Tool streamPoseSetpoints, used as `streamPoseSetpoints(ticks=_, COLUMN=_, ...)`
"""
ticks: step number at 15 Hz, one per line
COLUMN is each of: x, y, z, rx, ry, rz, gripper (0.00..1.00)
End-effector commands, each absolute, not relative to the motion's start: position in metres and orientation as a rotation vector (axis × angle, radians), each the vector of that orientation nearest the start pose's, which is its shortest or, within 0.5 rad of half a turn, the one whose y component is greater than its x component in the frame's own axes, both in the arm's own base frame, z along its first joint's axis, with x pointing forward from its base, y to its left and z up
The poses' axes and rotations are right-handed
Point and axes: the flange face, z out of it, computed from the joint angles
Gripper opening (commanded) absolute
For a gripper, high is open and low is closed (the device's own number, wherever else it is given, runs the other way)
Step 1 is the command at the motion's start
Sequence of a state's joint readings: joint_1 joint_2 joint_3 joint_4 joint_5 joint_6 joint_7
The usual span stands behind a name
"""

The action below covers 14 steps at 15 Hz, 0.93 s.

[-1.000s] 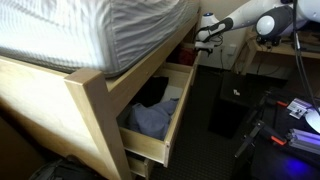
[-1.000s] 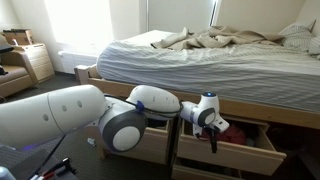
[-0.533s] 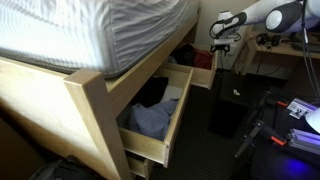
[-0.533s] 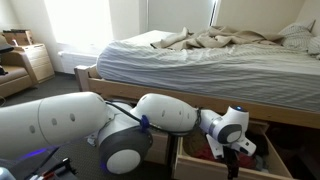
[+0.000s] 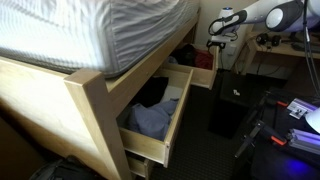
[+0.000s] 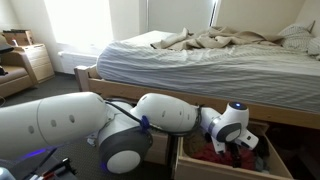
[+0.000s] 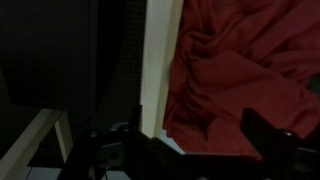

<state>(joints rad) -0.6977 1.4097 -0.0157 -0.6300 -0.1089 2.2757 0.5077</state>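
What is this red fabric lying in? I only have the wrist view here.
Observer: The red cloth lies in an open wooden drawer pulled out from under a bed.
Operator: Where is the gripper relative to it?
Observer: The gripper points down over that drawer, close above the cloth. I cannot tell whether they touch.
Operator: Is anything else open?
Observer: Yes, a second drawer next to it is open and holds blue-grey clothes and a dark garment.
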Motion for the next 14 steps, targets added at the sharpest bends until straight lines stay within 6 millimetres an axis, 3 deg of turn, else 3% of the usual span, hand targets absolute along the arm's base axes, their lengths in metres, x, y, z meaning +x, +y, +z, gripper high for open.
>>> streamPoseSetpoints(ticks=1, x=0.62, y=-0.536, z=0.141, rx=-2.666, ry=1.746, rz=-0.507, gripper=1.0)
streamPoseSetpoints(ticks=5, x=0.601, y=-0.539, z=0.142, rx=-2.813, ry=1.733, rz=-0.384, gripper=1.0)
streamPoseSetpoints(ticks=10, x=0.571, y=-0.544, z=0.138, rx=-3.068, ry=1.506, rz=-0.33, gripper=1.0)
streamPoseSetpoints(ticks=11, x=0.587, y=-0.549, z=0.132, rx=-3.009, ry=1.594, rz=-0.363, gripper=1.0)
streamPoseSetpoints(ticks=14, x=0.579, y=-0.548, z=0.132, rx=-3.039, ry=1.55, rz=-0.343, gripper=1.0)
